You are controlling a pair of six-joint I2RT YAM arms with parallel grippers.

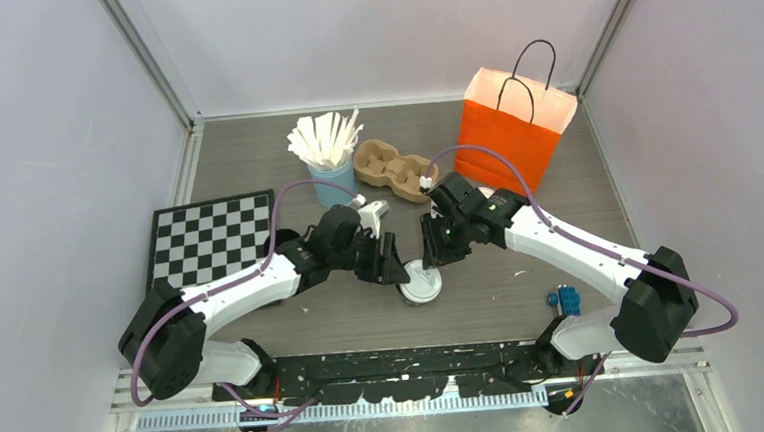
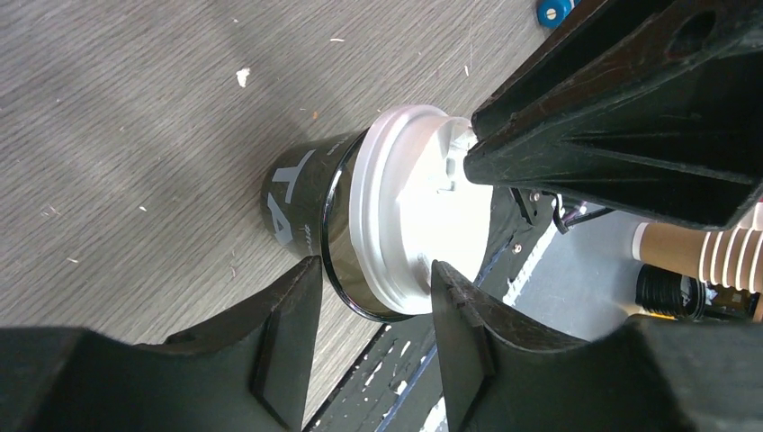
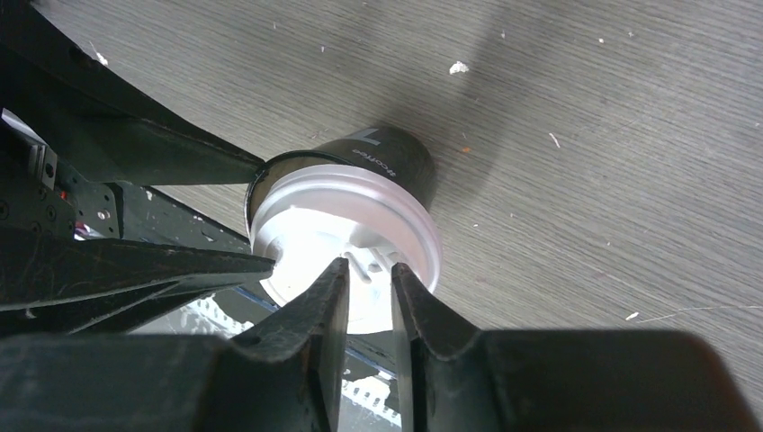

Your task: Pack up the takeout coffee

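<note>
One takeout coffee cup [image 1: 421, 284], dark with a white lid, stands upright at the front middle of the table. My left gripper [image 1: 397, 271] is open at its left; in the left wrist view [image 2: 373, 264] the cup's [image 2: 310, 202] rim edge lies between the fingertips [image 2: 292, 315], apart from both. My right gripper [image 1: 431, 256] hovers over the lid [image 3: 346, 225] with its jaws a narrow slit apart [image 3: 369, 266], nothing between them, tips at the lid's raised spout. The orange bag [image 1: 511, 133] stands open at the back right. A second cup is not clearly in view.
A cardboard cup carrier [image 1: 393, 168] and a light-blue cup of white sticks [image 1: 327, 164] stand at the back middle. A checkerboard [image 1: 209, 237] lies at the left. A small blue object [image 1: 564, 300] lies at the front right. The table's near edge [image 2: 378, 360] is just in front of the cup.
</note>
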